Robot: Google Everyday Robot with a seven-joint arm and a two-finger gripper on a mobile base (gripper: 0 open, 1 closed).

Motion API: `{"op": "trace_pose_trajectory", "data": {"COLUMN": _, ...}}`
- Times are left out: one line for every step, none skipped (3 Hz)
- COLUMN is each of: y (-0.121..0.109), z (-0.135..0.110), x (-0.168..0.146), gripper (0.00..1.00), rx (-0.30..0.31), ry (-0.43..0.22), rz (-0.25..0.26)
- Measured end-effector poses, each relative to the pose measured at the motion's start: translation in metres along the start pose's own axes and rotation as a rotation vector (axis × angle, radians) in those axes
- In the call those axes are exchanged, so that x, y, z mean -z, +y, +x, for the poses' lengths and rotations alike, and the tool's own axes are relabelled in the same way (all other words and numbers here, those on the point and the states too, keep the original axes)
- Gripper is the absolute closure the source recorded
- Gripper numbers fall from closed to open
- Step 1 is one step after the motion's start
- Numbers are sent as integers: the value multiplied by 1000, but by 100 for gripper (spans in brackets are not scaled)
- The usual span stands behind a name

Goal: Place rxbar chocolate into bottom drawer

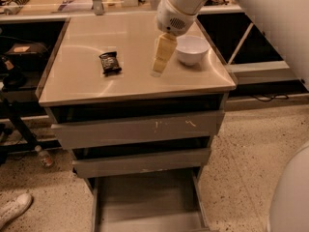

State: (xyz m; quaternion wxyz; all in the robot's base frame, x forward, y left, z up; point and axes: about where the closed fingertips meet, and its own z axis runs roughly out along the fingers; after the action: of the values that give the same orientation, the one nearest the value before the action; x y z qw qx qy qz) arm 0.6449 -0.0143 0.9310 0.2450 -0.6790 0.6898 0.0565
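Note:
The rxbar chocolate (110,63), a small black wrapper with pale print, lies flat on the beige cabinet top (87,81), left of centre. My gripper (160,66) hangs over the cabinet top to the right of the bar, a hand's width away from it and just left of the white bowl (192,49). It holds nothing. The bottom drawer (147,202) is pulled out at the foot of the cabinet, and its flat grey floor shows.
The scratched-front grey drawer (140,128) and the plain middle drawer (142,161) are slightly out above the bottom one. A shoe (14,209) and a bottle (44,157) lie on the floor at the left. Dark shelves flank the cabinet.

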Motion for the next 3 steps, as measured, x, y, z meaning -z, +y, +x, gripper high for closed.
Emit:
{"op": "trace_pose_trajectory", "data": {"y": -10, "z": -13, "x": -18, "gripper": 0, "rx": 43, "ry": -1, "rz": -3}}
{"op": "trace_pose_trajectory", "data": {"y": -23, "z": -29, "x": -40, "gripper": 0, "rx": 87, "ry": 2, "rz": -23}}
{"op": "trace_pose_trajectory", "data": {"y": -31, "z": -38, "x": -61, "gripper": 0, "rx": 114, "ry": 4, "rz": -53}}
